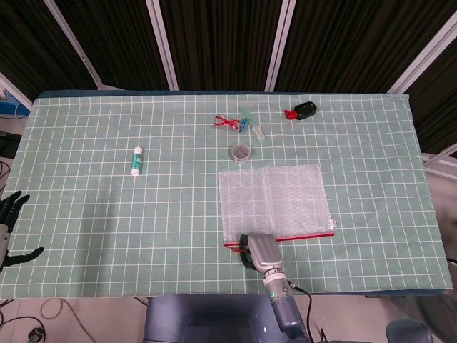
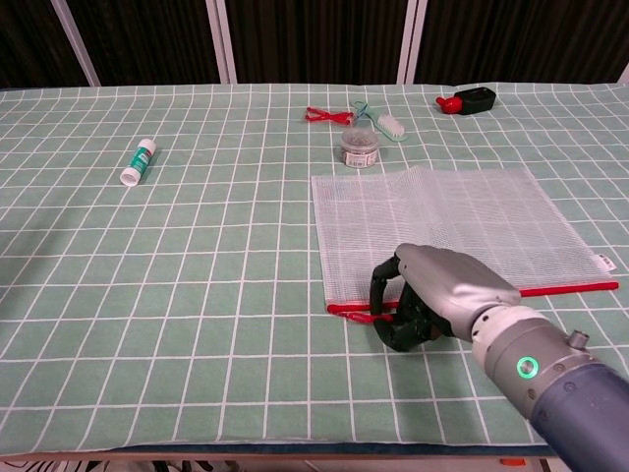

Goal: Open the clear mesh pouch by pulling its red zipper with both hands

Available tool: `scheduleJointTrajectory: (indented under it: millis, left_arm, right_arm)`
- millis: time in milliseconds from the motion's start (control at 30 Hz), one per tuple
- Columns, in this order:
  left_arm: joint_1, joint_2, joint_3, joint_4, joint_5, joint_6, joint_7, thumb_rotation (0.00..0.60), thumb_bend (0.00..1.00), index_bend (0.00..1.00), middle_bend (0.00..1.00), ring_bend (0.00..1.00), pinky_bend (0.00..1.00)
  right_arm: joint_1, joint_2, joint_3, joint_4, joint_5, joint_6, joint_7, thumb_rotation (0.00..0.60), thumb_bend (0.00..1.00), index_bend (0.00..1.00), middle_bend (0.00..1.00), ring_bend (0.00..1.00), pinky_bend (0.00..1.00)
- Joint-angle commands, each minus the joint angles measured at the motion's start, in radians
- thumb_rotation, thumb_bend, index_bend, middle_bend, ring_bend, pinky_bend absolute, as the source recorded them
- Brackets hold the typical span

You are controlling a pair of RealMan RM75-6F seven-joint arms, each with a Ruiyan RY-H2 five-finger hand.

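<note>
The clear mesh pouch (image 1: 271,200) (image 2: 442,221) lies flat right of the table's middle, its red zipper (image 1: 307,235) (image 2: 560,288) running along the near edge. My right hand (image 1: 257,250) (image 2: 437,295) sits at the pouch's near left corner. Its fingers curl down around the red zipper pull (image 2: 362,316), which it pinches against the cloth. My left hand (image 1: 8,225) hangs off the table's left edge, far from the pouch, with its fingers apart and nothing in it. The chest view does not show the left hand.
A white glue stick (image 1: 137,160) (image 2: 139,161) lies at the left. Behind the pouch stand a small jar (image 1: 241,152) (image 2: 360,147), a red item (image 1: 227,122), a brush (image 1: 255,127) and a black-and-red object (image 1: 301,110) (image 2: 468,99). The table's front edge is just on the near side of my right hand.
</note>
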Motion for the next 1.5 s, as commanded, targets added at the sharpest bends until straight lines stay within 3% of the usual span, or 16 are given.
scheduleJointTrajectory:
  millis: [33, 400, 700, 900, 1100, 1300, 1500]
  left_arm:
    - [0.000, 0.000, -0.002, -0.003, -0.005, -0.001, 0.002, 0.600, 0.01, 0.00, 0.00, 0.00, 0.00]
    - [-0.009, 0.013, -0.015, -0.058, -0.013, 0.003, 0.069, 0.600, 0.02, 0.00, 0.00, 0.00, 0.00]
    - [-0.106, 0.045, -0.082, -0.199, -0.033, -0.064, 0.205, 0.600, 0.02, 0.00, 0.00, 0.00, 0.00]
    - [-0.228, 0.052, -0.155, -0.292, -0.086, -0.171, 0.317, 0.600, 0.08, 0.01, 0.00, 0.00, 0.00]
    - [-0.383, 0.006, -0.231, -0.314, -0.163, -0.299, 0.415, 0.600, 0.15, 0.10, 0.00, 0.00, 0.00]
    - [-0.516, -0.068, -0.271, -0.299, -0.251, -0.406, 0.470, 0.600, 0.16, 0.15, 0.00, 0.00, 0.00]
    - [-0.623, -0.145, -0.276, -0.293, -0.358, -0.484, 0.527, 0.600, 0.17, 0.24, 0.00, 0.00, 0.00]
  right_arm:
    - [0.005, 0.020, 0.014, -0.031, -0.028, 0.016, 0.002, 0.600, 0.58, 0.66, 1.00, 1.00, 1.00]
    - [0.043, 0.110, 0.110, -0.191, -0.058, 0.050, -0.050, 0.600, 0.59, 0.67, 1.00, 1.00, 1.00]
    - [0.105, 0.171, 0.213, -0.331, -0.004, 0.055, -0.131, 0.600, 0.59, 0.68, 1.00, 1.00, 1.00]
    - [0.147, 0.203, 0.263, -0.401, 0.041, 0.060, -0.167, 0.600, 0.59, 0.68, 1.00, 1.00, 1.00]
    - [0.180, 0.231, 0.285, -0.460, 0.085, 0.079, -0.193, 0.600, 0.59, 0.68, 1.00, 1.00, 1.00]
    - [0.205, 0.247, 0.288, -0.494, 0.108, 0.106, -0.206, 0.600, 0.60, 0.68, 1.00, 1.00, 1.00]
    - [0.233, 0.254, 0.295, -0.513, 0.125, 0.132, -0.214, 0.600, 0.60, 0.68, 1.00, 1.00, 1.00]
